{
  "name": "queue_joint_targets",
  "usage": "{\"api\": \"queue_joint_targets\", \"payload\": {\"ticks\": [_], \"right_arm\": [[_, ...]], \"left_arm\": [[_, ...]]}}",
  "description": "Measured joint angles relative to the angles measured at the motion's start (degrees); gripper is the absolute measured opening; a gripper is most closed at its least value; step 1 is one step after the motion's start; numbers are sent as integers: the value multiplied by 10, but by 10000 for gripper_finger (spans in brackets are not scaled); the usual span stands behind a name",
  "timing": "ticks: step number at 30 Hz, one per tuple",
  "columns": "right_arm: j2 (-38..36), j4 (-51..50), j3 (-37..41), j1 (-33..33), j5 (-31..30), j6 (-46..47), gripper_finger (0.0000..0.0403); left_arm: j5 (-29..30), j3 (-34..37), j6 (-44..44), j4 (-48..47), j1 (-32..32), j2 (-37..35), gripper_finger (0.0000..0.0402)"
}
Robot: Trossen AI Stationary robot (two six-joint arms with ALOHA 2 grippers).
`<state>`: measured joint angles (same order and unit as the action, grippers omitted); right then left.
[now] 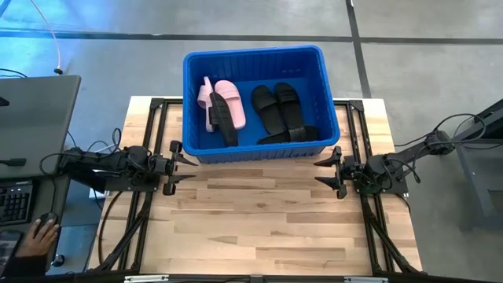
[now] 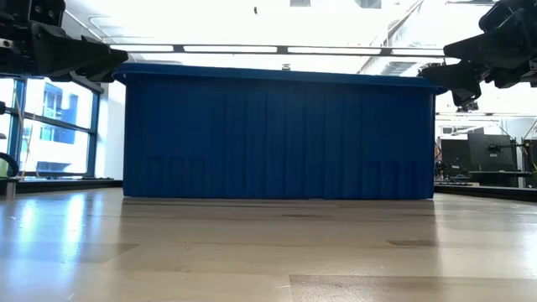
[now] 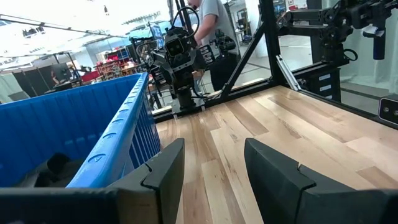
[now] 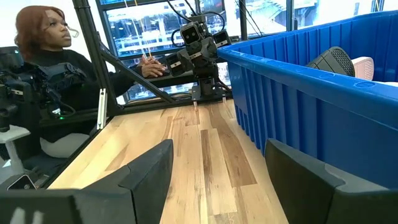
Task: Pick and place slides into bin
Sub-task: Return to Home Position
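The blue bin (image 1: 330,102) stands at the far middle of the table; it also shows in the low view (image 2: 277,134). Inside lie two pink slides (image 1: 224,98) and several black slides (image 1: 279,110), one black slide (image 1: 224,119) across the pink ones. My left gripper (image 1: 191,163) is open and empty beside the bin's near left corner. My right gripper (image 1: 318,172) is open and empty beside the bin's near right corner. Both hover above the table.
The near half of the wooden table (image 1: 259,228) is bare. A laptop (image 1: 35,126) and a person's hand (image 1: 35,236) are at the left, off the table. A person (image 4: 50,56) sits beyond the table's left side.
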<state>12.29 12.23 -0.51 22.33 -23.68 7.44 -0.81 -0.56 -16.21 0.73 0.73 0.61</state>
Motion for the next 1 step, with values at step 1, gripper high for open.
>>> {"api": "queue_joint_targets", "payload": {"ticks": [1], "right_arm": [[0,0,0,0,0,0,243]], "left_arm": [[0,0,0,0,0,0,156]]}}
